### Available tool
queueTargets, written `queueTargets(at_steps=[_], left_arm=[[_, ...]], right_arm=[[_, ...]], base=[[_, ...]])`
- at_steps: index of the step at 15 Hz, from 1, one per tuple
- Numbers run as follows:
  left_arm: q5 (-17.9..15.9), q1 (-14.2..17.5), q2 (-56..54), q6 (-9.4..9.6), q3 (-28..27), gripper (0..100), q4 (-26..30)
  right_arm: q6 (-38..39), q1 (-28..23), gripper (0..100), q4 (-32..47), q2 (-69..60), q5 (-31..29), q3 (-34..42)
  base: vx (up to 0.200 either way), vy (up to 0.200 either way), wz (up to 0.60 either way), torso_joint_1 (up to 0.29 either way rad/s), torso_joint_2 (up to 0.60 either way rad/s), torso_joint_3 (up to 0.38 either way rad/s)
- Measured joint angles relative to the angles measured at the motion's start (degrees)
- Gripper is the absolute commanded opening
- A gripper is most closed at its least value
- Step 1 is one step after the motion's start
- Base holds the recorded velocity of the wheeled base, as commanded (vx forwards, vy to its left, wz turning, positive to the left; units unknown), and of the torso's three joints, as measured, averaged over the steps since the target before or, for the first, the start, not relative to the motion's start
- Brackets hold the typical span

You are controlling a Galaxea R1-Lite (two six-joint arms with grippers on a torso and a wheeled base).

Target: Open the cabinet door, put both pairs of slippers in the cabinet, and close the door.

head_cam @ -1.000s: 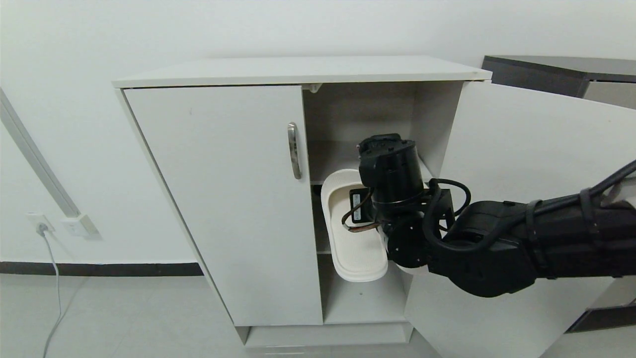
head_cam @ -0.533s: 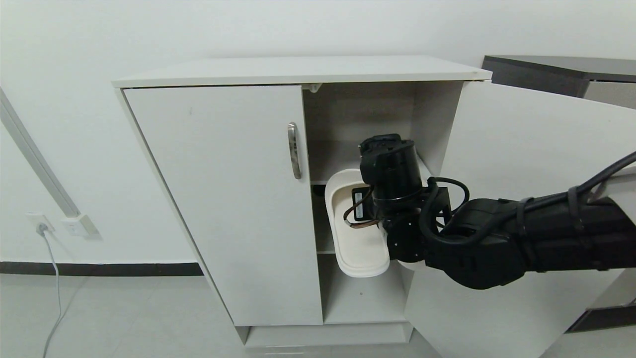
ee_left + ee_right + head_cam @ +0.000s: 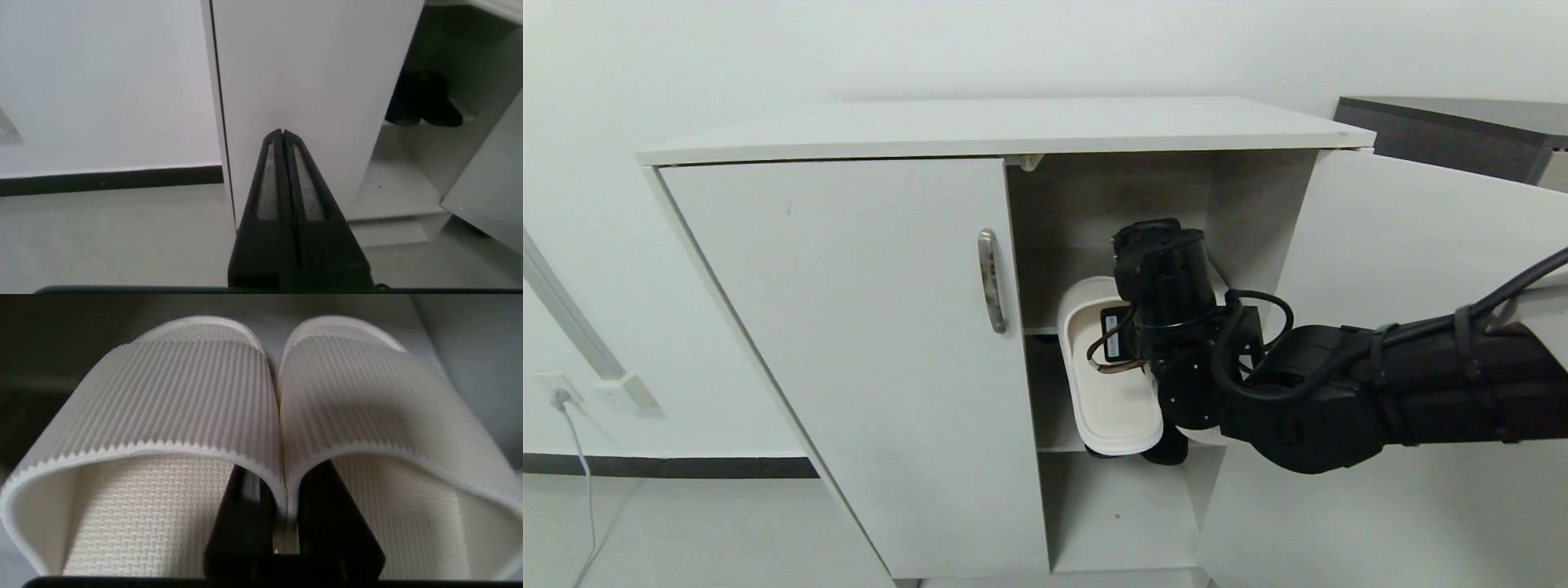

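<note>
Two cream slippers (image 3: 1112, 392) are held side by side in the open right half of the cabinet (image 3: 1013, 126), their inner edges clamped by the right gripper (image 3: 282, 494), with the arm stretched forward. One dark pair (image 3: 423, 100) is seen on a shelf (image 3: 1058, 448). The left gripper (image 3: 282, 143) is pressed closed and empty, pointed at the one closed door (image 3: 849, 343).

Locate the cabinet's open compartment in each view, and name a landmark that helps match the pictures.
Head view: the open compartment lies right of centre, beside the closed left door, with the cream slippers inside it.
Left wrist view: it lies beyond the left tool, next to the door's edge.
Right wrist view: its dim walls lie behind the slippers gripped by the right tool.
Landmark: the closed left door, common to the head and left wrist views.
</note>
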Motion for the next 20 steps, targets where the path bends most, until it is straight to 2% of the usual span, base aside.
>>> queueTargets(at_steps=[3, 7, 17, 20], left_arm=[[-0.09, 0.02, 0.0, 0.0, 0.0, 0, 0.0], [-0.09, 0.02, 0.0, -0.06, 0.0, 0, 0.0], [-0.06, 0.0, 0.0, -0.09, 0.0, 0, -0.06], [-0.04, -0.01, 0.0, -0.11, 0.0, 0, -0.06]], right_arm=[[0.02, -0.11, 0, -0.09, 0.02, 0.02, 0.02], [0.17, -0.67, 0, 0.09, 0.68, 0.41, -2.4], [2.96, -4.67, 0, 14.57, 8.52, 0.88, -24.15], [3.8, -4.89, 0, 15.9, 11.24, 2.11, -27.54]], base=[[0.2, 0.0, 0.0, 0.002, 0.0, 0.004], [0.0, 0.0, 0.0, 0.0, 0.0, 0.0], [0.0, 0.0, 0.0, 0.0, 0.0, 0.0], [0.0, 0.0, 0.0, 0.0, 0.0, 0.0]])
